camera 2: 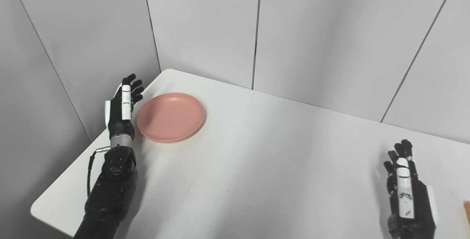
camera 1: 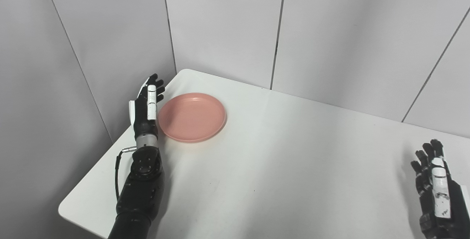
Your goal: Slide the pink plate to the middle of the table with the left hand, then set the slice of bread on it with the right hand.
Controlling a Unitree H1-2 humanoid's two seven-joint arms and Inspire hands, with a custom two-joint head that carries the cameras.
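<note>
The left hand (camera 1: 147, 107) stands at the far left of the white surface (camera 1: 279, 165), close to its left edge. It is black with white plates on the back, and a thin black cable loops beside the wrist. Its fingers (camera 1: 156, 84) are straight and slightly spread, and they hold nothing. The hand is turned on its side, with the palm toward the plate, just beside the rim; I cannot tell if it touches.

The pink plate (camera 1: 192, 117) is round and shallow, with a smooth matte look and a low raised rim. It lies flat in the far left corner of the surface, not in the middle. The surface is smooth and has rounded corners. To the right of the plate there is wide open room.

The right hand (camera 2: 405, 191) is low at the right side, well apart from the plate. Its fingers (camera 2: 402, 151) are a little curled and apart, holding nothing.

At the right border of the right eye view a small tan piece (camera 2: 467, 213) shows, maybe the bread, but too little is visible to be sure.

Grey wall panels (camera 1: 220, 26) with dark seams stand behind. No writing can be read.
</note>
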